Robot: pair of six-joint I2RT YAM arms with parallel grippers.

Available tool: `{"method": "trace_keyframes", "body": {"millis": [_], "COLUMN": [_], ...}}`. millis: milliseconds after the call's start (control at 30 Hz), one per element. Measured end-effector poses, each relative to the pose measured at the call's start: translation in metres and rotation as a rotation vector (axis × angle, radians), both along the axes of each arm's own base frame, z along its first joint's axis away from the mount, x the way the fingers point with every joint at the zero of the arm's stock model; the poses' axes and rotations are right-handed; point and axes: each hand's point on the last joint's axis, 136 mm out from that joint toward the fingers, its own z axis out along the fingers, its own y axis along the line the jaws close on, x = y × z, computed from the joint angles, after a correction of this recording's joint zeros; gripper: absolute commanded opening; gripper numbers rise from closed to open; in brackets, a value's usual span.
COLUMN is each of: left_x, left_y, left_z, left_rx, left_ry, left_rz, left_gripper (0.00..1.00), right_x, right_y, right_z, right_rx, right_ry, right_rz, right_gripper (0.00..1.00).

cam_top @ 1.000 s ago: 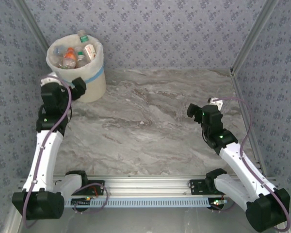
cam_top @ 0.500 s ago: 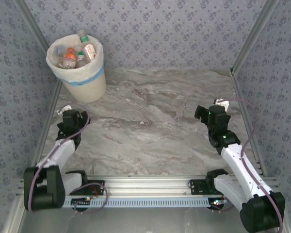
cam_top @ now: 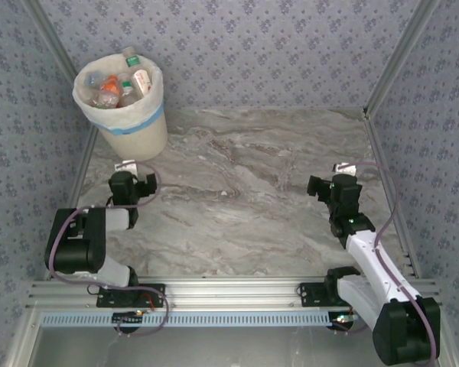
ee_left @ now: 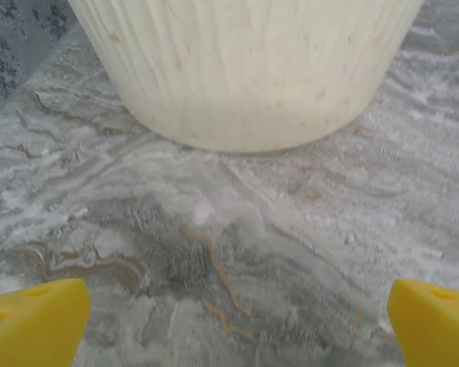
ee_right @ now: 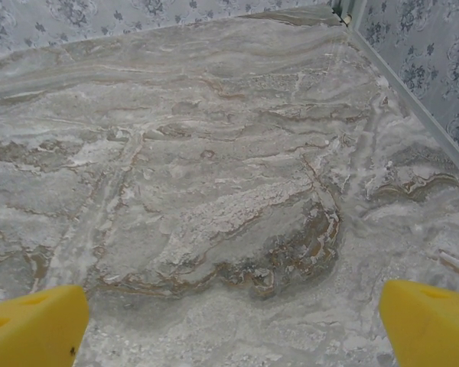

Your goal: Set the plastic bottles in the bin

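The cream bin (cam_top: 141,130), with its light blue band and white liner, stands in the far left corner. Several plastic bottles (cam_top: 116,88) with orange, green and white caps lie inside it. My left gripper (cam_top: 134,182) sits low over the table just in front of the bin, open, with bare marble between its yellow fingertips (ee_left: 38,321). In the left wrist view the left gripper (ee_left: 237,329) faces the bin wall (ee_left: 245,69) close ahead. My right gripper (cam_top: 330,183) hangs open over the right side of the table. In its own view the right gripper (ee_right: 233,325) has only marble between its fingertips (ee_right: 432,321).
Patterned walls close the table on three sides, with a metal rail (ee_right: 413,107) along the right edge. The marble tabletop (cam_top: 245,191) spreads between the two arms. Both arm bases sit on the aluminium rail (cam_top: 229,294) at the near edge.
My left arm has pulled back from beside the bin and folded down low over the table. My right arm has drawn back slightly to the right. Both grippers stayed open.
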Motion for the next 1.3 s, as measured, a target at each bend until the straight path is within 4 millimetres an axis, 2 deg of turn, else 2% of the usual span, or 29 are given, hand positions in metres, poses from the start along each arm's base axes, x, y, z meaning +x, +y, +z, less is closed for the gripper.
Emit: {"method": "trace_keyframes", "body": {"millis": [67,267,367,533,633,700,800,967,1300], "left_x": [-0.002,0.001,0.002,0.002,0.002,0.002,0.002,0.002,0.003], "left_y": [0.003,0.019,0.021,0.021,0.020,0.020,0.020,0.020,0.019], "left_z": [-0.004,0.011,0.014,0.015,0.015,0.015,0.015,0.015,0.015], "left_rx": [0.009,0.040,0.045,0.048,0.048,0.048,0.048,0.048,0.044], "left_ry": [-0.001,-0.066,-0.081,-0.083,-0.085,-0.085,-0.085,-0.085,-0.085], "left_rz": [0.018,0.105,0.120,0.123,0.121,0.121,0.121,0.121,0.112], "left_gripper": [0.99,1.00,0.99,1.00,1.00,0.99,1.00,0.99,1.00], "right_x": [0.001,0.011,0.020,0.046,0.053,0.052,0.053,0.074,0.074], "right_y": [-0.006,-0.031,-0.035,-0.027,-0.020,-0.015,-0.009,-0.013,-0.010], "right_z": [-0.011,-0.060,-0.079,-0.070,-0.067,-0.076,-0.097,-0.076,-0.077], "right_rx": [-0.012,-0.037,-0.040,-0.051,-0.063,-0.075,-0.078,-0.065,-0.061], "right_ry": [0.010,0.074,0.101,-0.006,-0.075,-0.086,-0.011,-0.065,-0.055], "right_rz": [-0.013,-0.071,-0.056,0.016,0.059,0.081,0.112,0.122,0.140], "right_gripper": [1.00,1.00,1.00,1.00,1.00,1.00,1.00,1.00,1.00]}}
